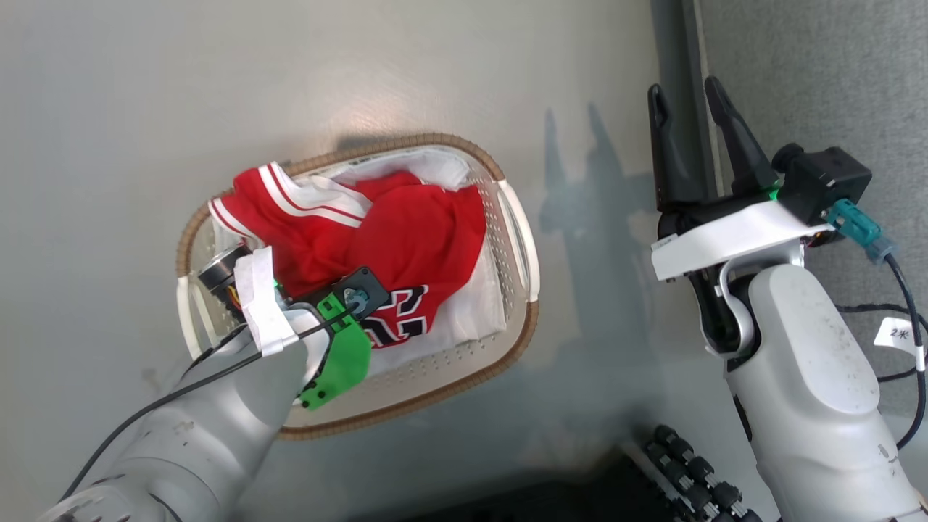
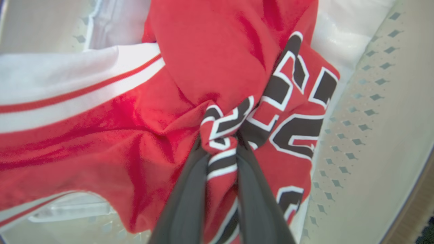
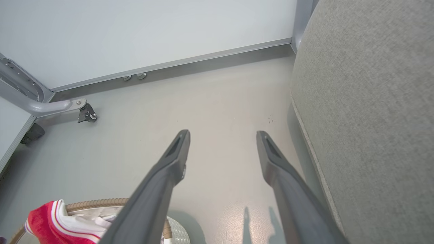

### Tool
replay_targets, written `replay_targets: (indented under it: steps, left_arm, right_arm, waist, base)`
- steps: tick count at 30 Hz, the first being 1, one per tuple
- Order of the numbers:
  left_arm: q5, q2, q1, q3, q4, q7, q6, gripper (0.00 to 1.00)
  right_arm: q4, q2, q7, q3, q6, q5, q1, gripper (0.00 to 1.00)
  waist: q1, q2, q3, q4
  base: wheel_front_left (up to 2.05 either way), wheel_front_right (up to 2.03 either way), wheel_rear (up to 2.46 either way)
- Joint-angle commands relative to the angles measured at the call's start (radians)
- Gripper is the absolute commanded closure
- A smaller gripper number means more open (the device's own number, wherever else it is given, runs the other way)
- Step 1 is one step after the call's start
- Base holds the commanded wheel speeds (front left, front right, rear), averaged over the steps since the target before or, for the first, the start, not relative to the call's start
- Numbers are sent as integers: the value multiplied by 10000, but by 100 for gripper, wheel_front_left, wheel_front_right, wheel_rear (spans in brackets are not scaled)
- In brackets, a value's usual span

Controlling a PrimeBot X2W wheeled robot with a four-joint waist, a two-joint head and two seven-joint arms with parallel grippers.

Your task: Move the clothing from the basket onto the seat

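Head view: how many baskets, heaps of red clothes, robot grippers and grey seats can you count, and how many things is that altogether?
Baskets: 1, the basket
Heaps of red clothes: 1, the clothing in the basket
Grippers: 2, the left gripper pinching the clothing, the right gripper open
Grey seats: 1, the seat
Total: 5

Basket (image 1: 435, 362) and seat (image 1: 812, 87) on grey floor (image 1: 145, 109)
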Motion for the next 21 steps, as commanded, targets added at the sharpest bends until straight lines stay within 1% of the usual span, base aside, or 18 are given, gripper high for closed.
replay_targets:
  steps: [1, 13, 21]
  left_arm:
    - [-122, -65, 150, -8, -66, -184, 0, 100]
    - [-1213, -462, 681, -28, -626, -1245, -1, 100]
    - [-1877, -555, 1124, 437, -1528, -1534, 3, 100]
  right_arm:
    - [108, -34, -47, -49, -14, -94, 224, 0]
    - [697, -37, -47, -181, -14, -455, 1020, 0]
    - [977, -37, -47, -286, -14, -705, 1678, 0]
  waist:
    - [0, 0, -603, 168]
    - [0, 0, -2613, 646]
    - [0, 0, -3948, 1044]
  base:
    - [0, 0, 0]
    - [0, 0, 0]
    - [0, 0, 0]
